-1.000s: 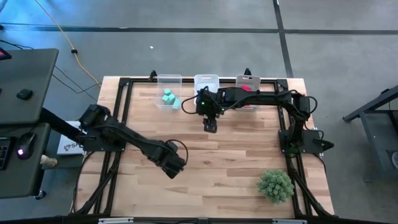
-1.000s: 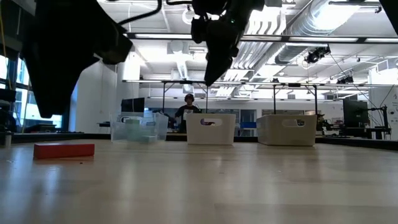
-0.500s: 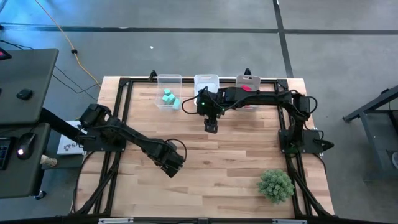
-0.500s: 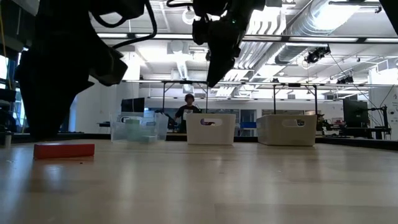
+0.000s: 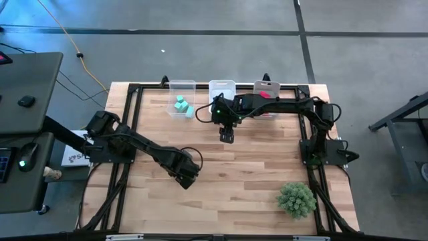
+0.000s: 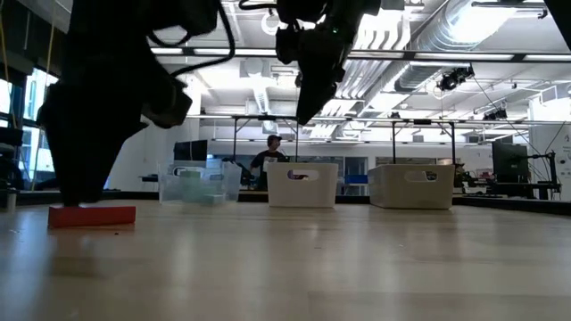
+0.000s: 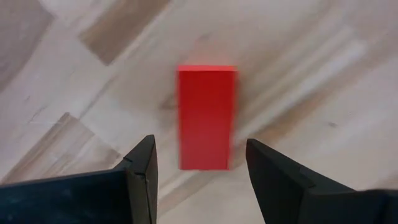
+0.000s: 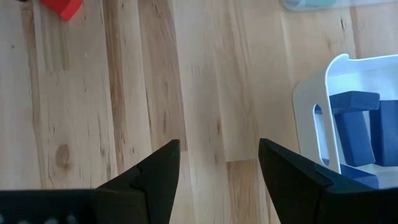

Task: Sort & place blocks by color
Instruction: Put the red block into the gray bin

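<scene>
Got the left gripper point(image 7: 199, 171) hanging right over the last loose red block point(image 7: 206, 117), a short bar lying flat on the bare wood of the table point(image 5: 247, 181), near the middle-left and well apart from the bins. Fingers are part open, one on each side of the bar's long axis, nothing pinched yet.

It looks like a solid little block — I'd guess light and rigid, with smooth painted faces (so maybe a bit slick). No give to it, so no need to squeeze hard. I'd take it across the narrow width, on the two long flat sides near the middle, so it doesn't pivot when it comes up. From the low view it sits really low on the table, so the fingertips need to get nearly down to the wood.

The right gripper point(image 8: 217, 165) waits up by the white bin point(image 8: 326, 106) with the blue blocks point(image 8: 357, 121) in it — also part open, holding nothing.
</scene>
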`<state>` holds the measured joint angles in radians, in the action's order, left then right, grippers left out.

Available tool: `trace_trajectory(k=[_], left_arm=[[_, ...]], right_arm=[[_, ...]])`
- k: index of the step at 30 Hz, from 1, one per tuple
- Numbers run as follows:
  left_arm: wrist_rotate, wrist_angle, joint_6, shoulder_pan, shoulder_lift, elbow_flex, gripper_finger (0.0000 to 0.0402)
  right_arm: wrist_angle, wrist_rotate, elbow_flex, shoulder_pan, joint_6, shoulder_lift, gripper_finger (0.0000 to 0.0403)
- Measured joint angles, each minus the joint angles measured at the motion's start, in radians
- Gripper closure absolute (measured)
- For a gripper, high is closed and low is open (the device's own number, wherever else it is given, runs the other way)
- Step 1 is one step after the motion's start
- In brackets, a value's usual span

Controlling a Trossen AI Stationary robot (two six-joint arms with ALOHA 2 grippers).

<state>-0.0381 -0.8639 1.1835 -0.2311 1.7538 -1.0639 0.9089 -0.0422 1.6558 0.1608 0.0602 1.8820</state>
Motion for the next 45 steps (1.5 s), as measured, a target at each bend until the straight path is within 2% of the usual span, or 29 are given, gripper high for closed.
trace_trajectory(k=[6, 13, 24, 33, 40, 45], left_arm=[[-0.054, 0.075, 0.015, 0.009, 0.001, 0.075, 0.0241], [-0.032, 0.101, 0.026, 0.002, -0.004, 0.085, 0.0246], [-0.003, 0.097, -0.004, 0.003, -0.002, 0.087, 0.0318], [0.004, 0.086, -0.074, 0.003, -0.002, 0.088, 0.0395], [-0.008, 0.091, -0.152, 0.004, -0.012, 0.088, 0.04], [0.009, 0.116, -0.241, 0.018, -0.045, 0.088, 0.0401]], right_arm=[[0.0, 0.0, 0.0, 0.0, 0.0, 0.0, 0.0194], [0.0, 0.005, 0.0, 0.0, 0.0, 0.0, 0.0194], [-0.001, 0.008, 0.0, 0.0, 0.011, 0.0, 0.0194], [-0.001, 0.008, 0.0, 0.002, 0.011, 0.0, 0.0194], [0.0, 0.005, 0.0, 0.002, 0.015, 0.0, 0.0194], [0.0, -0.042, 0.0, 0.002, 0.027, 0.0, 0.0194]])
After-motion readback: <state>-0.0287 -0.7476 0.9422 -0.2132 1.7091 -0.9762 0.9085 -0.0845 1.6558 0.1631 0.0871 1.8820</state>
